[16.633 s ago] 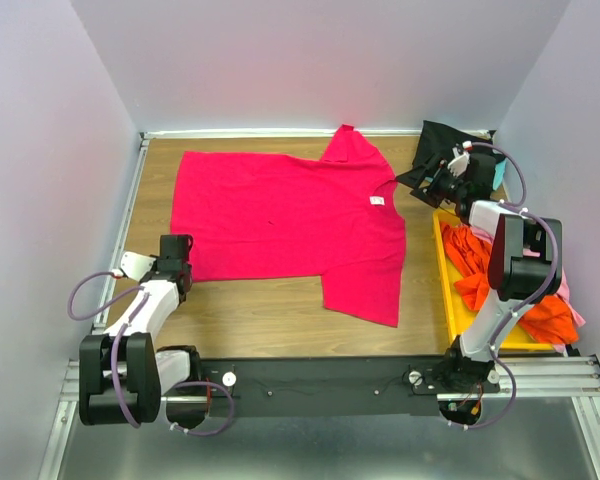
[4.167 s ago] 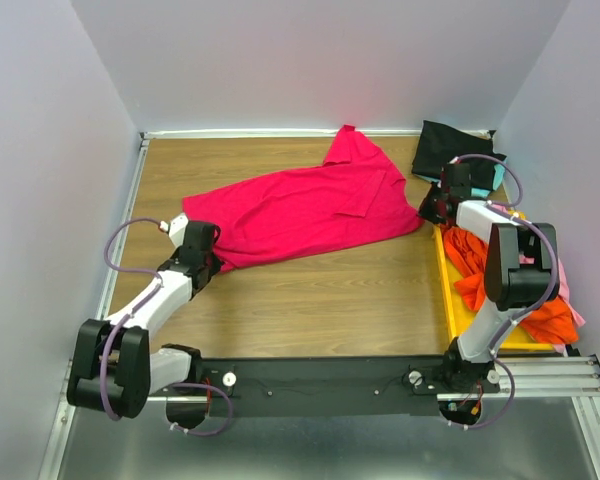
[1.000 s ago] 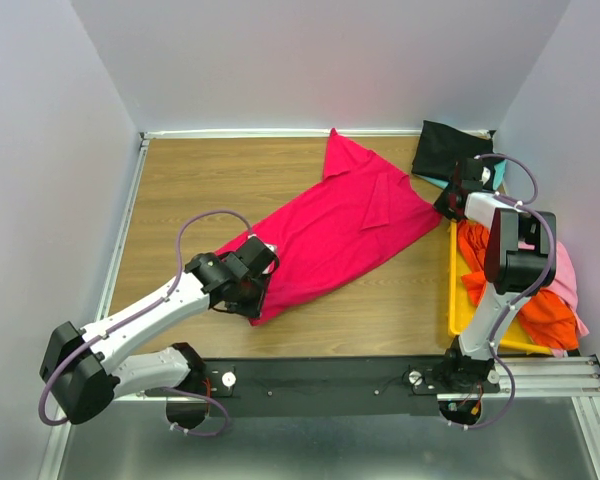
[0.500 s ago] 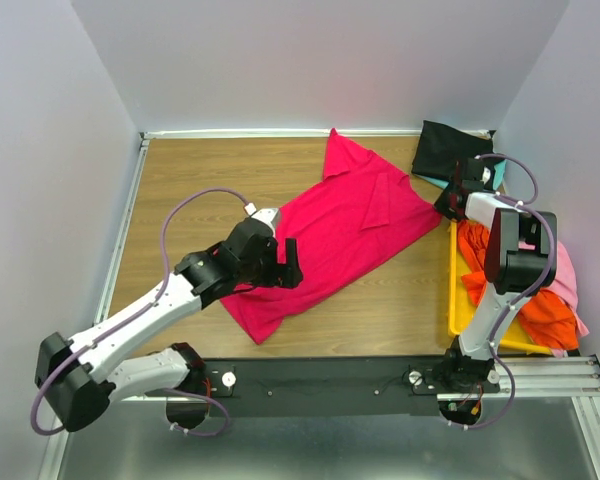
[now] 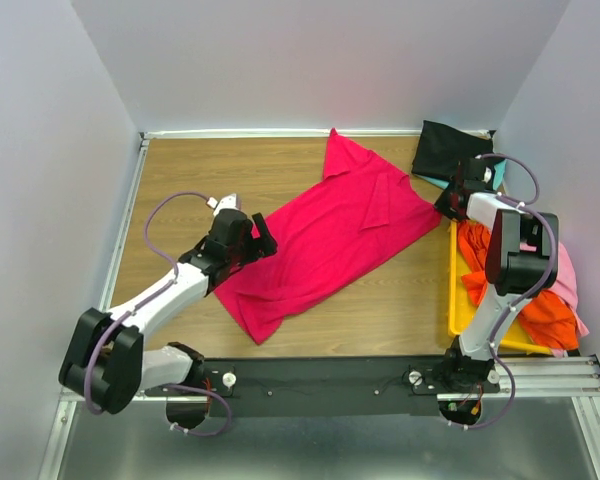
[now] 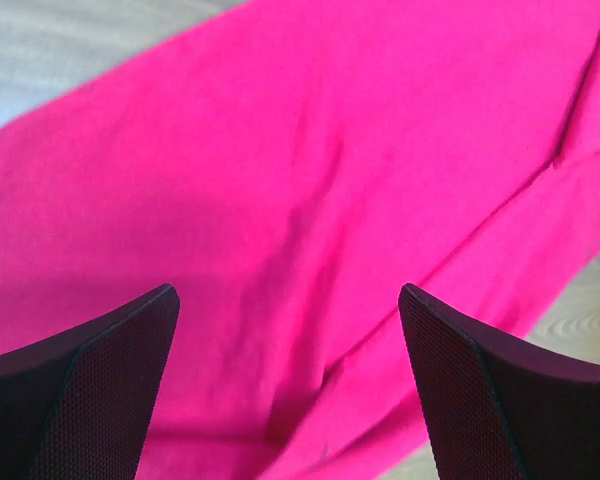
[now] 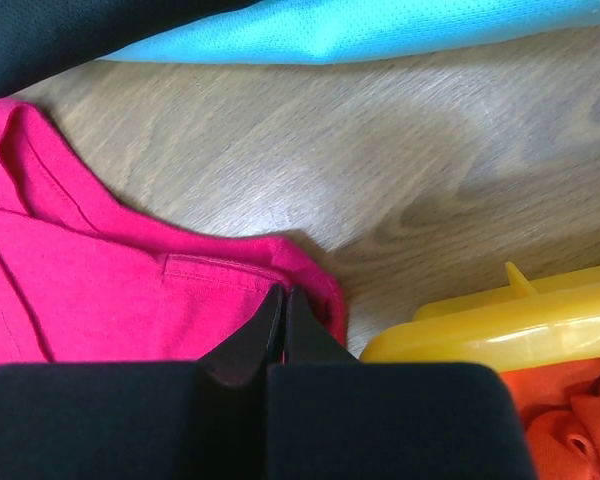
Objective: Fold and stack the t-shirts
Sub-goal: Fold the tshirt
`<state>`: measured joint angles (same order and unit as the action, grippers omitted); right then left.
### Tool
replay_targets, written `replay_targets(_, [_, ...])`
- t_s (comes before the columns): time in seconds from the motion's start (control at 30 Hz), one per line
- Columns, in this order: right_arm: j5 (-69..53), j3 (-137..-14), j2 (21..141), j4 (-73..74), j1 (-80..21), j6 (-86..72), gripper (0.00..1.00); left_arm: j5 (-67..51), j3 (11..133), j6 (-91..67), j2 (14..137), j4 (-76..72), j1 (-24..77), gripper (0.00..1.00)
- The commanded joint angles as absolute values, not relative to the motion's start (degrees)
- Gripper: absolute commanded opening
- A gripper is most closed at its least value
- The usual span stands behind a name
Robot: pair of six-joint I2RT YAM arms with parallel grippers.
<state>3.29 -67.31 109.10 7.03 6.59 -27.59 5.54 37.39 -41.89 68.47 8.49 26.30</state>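
Observation:
The crimson t-shirt (image 5: 330,235) lies folded lengthwise in a diagonal band across the wooden table, from near centre to far right. My left gripper (image 5: 262,238) hovers open over its lower left part, with nothing between the fingers. In the left wrist view the crimson cloth (image 6: 310,180) fills the space under the left gripper (image 6: 290,330). My right gripper (image 5: 445,203) is shut on the shirt's right corner, beside the bin. In the right wrist view the right gripper (image 7: 283,292) pinches the hem of the crimson shirt (image 7: 100,290). A black t-shirt (image 5: 450,150) and a teal t-shirt (image 5: 497,175) lie at the far right corner.
A yellow bin (image 5: 455,300) stands along the right edge, holding orange shirts (image 5: 540,310) and a pink one (image 5: 570,270). Its rim (image 7: 480,330) sits right next to the right gripper. White walls close in the table on three sides.
The left gripper has opened, let go of the shirt's lower end, and moved up and to the right. The shirt's end now rests on the table. The right arm has moved down and to the right, and its gripper has closed.

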Motion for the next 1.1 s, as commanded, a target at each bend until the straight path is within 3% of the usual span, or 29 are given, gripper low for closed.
replay_targets(0.0, [2.5,-66.1,107.1,7.9,7.1,-27.5,0.01,4.7,36.1,-41.7,72.9,0.7,24.9,0.98])
replay_targets(0.4, [3.7,-63.3,103.5,7.6,7.1,-27.5,0.0,1.2,36.5,-38.8,85.5,-5.5,19.5,0.98])
replay_targets(0.63, [5.4,-60.0,98.7,7.7,7.1,-27.5,0.01,-1.8,43.5,-34.8,91.8,-3.4,16.2,0.98])
replay_targets(0.9, [7.5,-57.7,96.7,7.8,7.1,-27.2,0.01,3.1,52.0,-31.4,93.7,-0.3,15.4,0.98])
replay_targets(0.97, [8.4,-57.3,96.1,8.0,7.1,-27.2,0.13,4.9,53.5,-30.5,94.6,-0.1,14.9,0.98])
replay_targets(1.0, [8.8,-57.2,95.7,8.1,7.1,-27.2,0.31,5.3,54.9,-30.3,95.3,-0.1,14.7,0.98])
replay_targets(1.07, [8.6,-57.0,94.8,8.3,7.0,-27.0,0.46,6.1,56.2,-29.9,95.8,-0.1,14.4,0.98])
